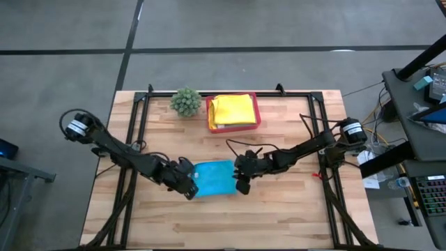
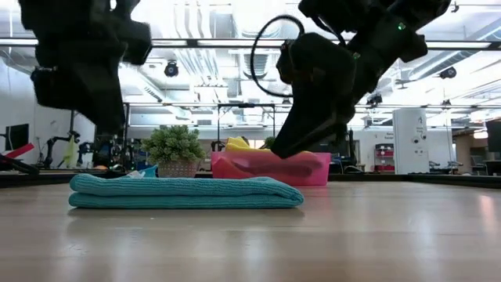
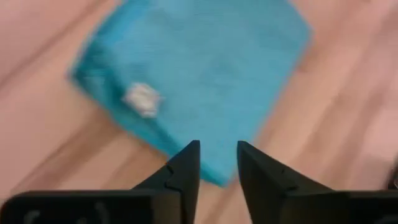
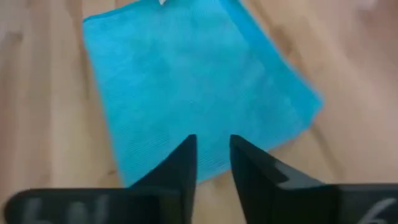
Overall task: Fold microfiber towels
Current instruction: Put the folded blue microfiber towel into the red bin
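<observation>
Folded flat on the bare wood, the teal towel (image 2: pixel 185 191) is the closest thing to the low camera, a thick stack of layers with its rounded edge at the picture's right. From above, the same towel (image 1: pixel 214 178) is a neat rectangle in the middle of the wooden table (image 1: pixel 279 216), with the left gripper (image 1: pixel 188 187) at its left edge and the right gripper (image 1: pixel 241 183) at its right edge.

Each wrist camera adds what the others cannot. The left wrist view looks down on the towel (image 3: pixel 193 74) with a small white tag (image 3: pixel 142 99) on it, and the two dark fingers (image 3: pixel 184 171) stand slightly apart with nothing between them, over the towel's edge. The right wrist view shows the towel (image 4: pixel 193 93) as a smooth blue sheet; there too the fingers (image 4: pixel 181 163) are narrowly parted and hold nothing.

Only the high view shows the far side of the table plainly: a pink tray (image 1: pixel 255 118) holding yellow towels (image 1: pixel 231 110), and just beside it a spiky green plant (image 1: pixel 185 101). The low view has the tray (image 2: pixel 313 168) and the plant (image 2: pixel 174 149) behind the teal towel, in front of a bright workshop with ceiling lights, pipes and a white cabinet (image 2: pixel 409 141).
</observation>
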Action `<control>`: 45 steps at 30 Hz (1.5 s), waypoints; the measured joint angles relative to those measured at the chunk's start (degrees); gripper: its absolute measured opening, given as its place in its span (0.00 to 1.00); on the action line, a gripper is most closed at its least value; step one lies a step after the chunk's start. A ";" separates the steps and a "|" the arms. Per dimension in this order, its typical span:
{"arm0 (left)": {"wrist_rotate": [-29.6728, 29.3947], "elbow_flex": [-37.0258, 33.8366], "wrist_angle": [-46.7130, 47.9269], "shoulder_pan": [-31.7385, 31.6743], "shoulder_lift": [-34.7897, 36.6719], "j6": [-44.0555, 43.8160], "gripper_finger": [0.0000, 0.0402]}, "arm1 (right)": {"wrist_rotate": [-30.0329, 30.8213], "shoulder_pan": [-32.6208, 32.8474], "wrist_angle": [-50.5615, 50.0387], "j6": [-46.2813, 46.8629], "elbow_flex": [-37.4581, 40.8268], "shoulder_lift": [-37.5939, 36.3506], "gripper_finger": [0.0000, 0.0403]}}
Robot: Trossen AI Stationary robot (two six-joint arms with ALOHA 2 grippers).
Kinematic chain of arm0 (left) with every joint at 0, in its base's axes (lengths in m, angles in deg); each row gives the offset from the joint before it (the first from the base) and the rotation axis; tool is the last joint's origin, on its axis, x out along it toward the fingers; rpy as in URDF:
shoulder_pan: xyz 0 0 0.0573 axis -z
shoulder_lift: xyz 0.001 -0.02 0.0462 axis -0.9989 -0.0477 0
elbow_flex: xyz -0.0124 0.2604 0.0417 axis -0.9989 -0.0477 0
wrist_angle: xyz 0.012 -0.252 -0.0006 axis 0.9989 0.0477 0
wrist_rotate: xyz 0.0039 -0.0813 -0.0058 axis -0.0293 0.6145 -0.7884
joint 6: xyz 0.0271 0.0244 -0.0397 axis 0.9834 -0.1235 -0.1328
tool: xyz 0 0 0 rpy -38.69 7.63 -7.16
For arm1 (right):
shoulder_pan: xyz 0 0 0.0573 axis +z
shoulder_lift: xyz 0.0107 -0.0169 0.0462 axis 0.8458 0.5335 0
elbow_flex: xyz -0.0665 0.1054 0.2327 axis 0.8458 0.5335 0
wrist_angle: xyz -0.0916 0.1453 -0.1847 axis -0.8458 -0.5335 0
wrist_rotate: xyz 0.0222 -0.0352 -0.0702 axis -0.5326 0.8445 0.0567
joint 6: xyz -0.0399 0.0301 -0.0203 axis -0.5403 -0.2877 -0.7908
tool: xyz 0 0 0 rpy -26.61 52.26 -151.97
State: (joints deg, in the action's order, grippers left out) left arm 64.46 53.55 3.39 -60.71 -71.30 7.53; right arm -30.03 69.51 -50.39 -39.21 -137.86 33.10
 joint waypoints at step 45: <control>-7.13 -15.91 -30.42 -1.90 -8.07 -11.69 0.52 | 1.40 0.50 14.19 16.36 0.00 9.08 0.66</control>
State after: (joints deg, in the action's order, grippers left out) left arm 57.33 37.64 -27.03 -62.61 -79.37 -4.16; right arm -28.63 70.00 -36.20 -22.85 -137.86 42.18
